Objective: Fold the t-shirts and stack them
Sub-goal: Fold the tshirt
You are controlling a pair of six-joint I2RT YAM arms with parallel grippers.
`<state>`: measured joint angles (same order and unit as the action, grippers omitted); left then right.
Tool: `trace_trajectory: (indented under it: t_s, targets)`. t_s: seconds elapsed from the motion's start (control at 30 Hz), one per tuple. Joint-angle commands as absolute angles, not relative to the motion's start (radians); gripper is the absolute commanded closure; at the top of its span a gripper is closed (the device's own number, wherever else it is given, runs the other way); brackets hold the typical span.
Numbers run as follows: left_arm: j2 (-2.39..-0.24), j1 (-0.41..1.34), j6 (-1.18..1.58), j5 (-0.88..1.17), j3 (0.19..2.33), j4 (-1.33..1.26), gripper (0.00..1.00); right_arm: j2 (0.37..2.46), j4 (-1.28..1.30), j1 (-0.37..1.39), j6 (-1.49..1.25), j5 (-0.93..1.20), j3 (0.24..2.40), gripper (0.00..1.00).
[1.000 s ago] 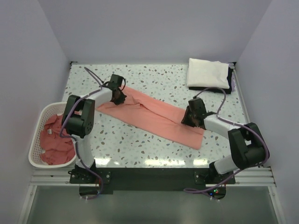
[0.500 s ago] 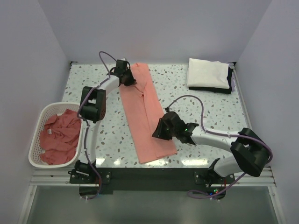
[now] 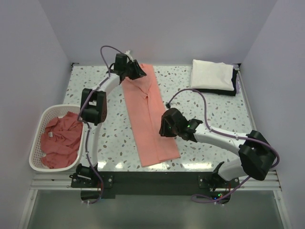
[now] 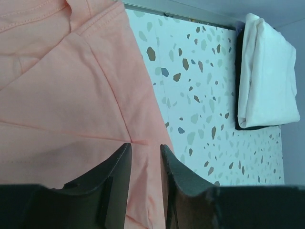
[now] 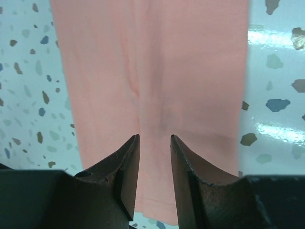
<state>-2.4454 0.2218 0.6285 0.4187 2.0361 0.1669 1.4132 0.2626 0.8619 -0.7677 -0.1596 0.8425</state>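
Now the long salmon-pink t-shirt (image 3: pixel 147 114), folded into a narrow strip of soft cloth, lies flat on the speckled terrazzo-pattern table (image 3: pixel 95 90), running from the far edge toward the near edge, a little left of the middle. My left gripper (image 3: pixel 138 71) hangs over its far end, beside the collar and sleeve seams. In the left wrist view its black fingers (image 4: pixel 119 167) stand apart, with pink cloth showing through the gap and nothing clamped between them. My right gripper (image 3: pixel 164 128) is over the right edge of the strip, toward its near end. Its fingers (image 5: pixel 128 162) are parted too, and bare cloth shows below them.

More crumpled salmon-pink shirts (image 3: pixel 59 138) sit heaped in the white plastic lattice basket (image 3: pixel 33 148) at the near left, a small white label showing on one. At the far right corner a folded white cloth (image 3: pixel 212 75) rests on a dark folded cloth (image 3: pixel 234 81), well apart from the strip.
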Motion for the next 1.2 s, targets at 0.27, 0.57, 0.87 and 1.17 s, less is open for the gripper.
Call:
trace_trajectory:
  t_s: [0.27, 0.57, 0.87, 1.17]
  targets:
    - [-1.927, 0.236, 0.836, 0.37, 1.392, -0.084, 0.79, 1.318, 0.299, 0.859, -0.713, -0.1, 0.776, 0.64]
    - [-1.513, 0.379, 0.867, 0.157, 0.947, 0.058, 0.79, 1.24, 0.34, 0.859, -0.719, -0.041, 0.687, 0.64]
    - [-1.203, 0.517, 0.824, 0.018, 0.767, 0.343, 0.76, 1.189, 0.402, 0.861, -0.703, -0.044, 0.675, 0.64]
    - [-1.089, 0.62, 0.798, 0.04, 0.626, 0.385, 0.63, 1.213, 0.437, 0.839, -0.667, -0.052, 0.678, 0.61]
